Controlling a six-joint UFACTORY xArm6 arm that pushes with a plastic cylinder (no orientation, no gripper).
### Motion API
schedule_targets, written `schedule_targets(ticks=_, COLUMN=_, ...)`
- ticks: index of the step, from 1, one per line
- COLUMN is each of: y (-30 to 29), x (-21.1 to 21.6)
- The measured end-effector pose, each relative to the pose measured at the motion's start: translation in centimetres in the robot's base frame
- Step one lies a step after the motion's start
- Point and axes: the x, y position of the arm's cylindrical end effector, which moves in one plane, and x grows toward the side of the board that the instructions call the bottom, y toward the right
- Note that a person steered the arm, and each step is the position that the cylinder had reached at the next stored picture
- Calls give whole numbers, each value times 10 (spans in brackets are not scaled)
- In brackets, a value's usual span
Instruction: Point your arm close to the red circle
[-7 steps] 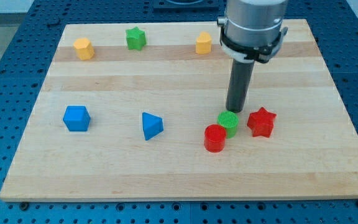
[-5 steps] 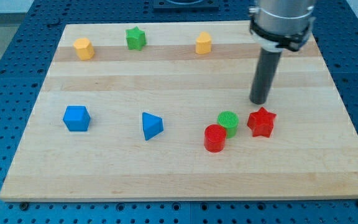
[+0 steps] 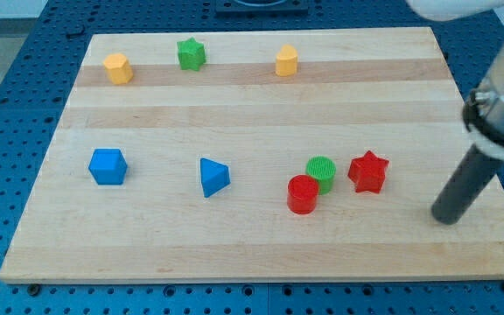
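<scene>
Tool is a plain dark rod, nothing on it to spread or pinch, so no clamp state to report. My tip [image 3: 445,218] sits on the surface [image 3: 252,254] near its right edge, in the lower right of the view, well apart from the red circle [image 3: 303,193] and to the right of it. Red star [image 3: 367,171] lies between the two, a bit higher in the view than the tip.

Red circle: short upright cylinder, flat round top, solid red, standing lower centre-right on the surface. Green circle [image 3: 321,171] is touching or just beside it at its upper right; can't tell which, no visible gap. Green one has a ribbed top face.

Other blocks: blue triangle [image 3: 213,177] to the left of the red circle, blue cube-like block [image 3: 108,166] further left, exact shape hard to call. Along the top band: yellow block [image 3: 118,67] at left, green star [image 3: 191,53], second yellow block [image 3: 287,61] near centre; both yellow shapes too small to name.

Hidden/cut off: rod's upper part and the arm body run out of frame at the right and top edges; only a grey collar and a pale blurred housing show. Rod is vertical, only appearing to lean up and right from the tip.
</scene>
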Motion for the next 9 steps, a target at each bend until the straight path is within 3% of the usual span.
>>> schedule_targets(ticks=4, y=-176, x=4)
schedule_targets(ticks=6, y=-190, x=-8)
schedule_targets(ticks=9, y=-159, x=14)
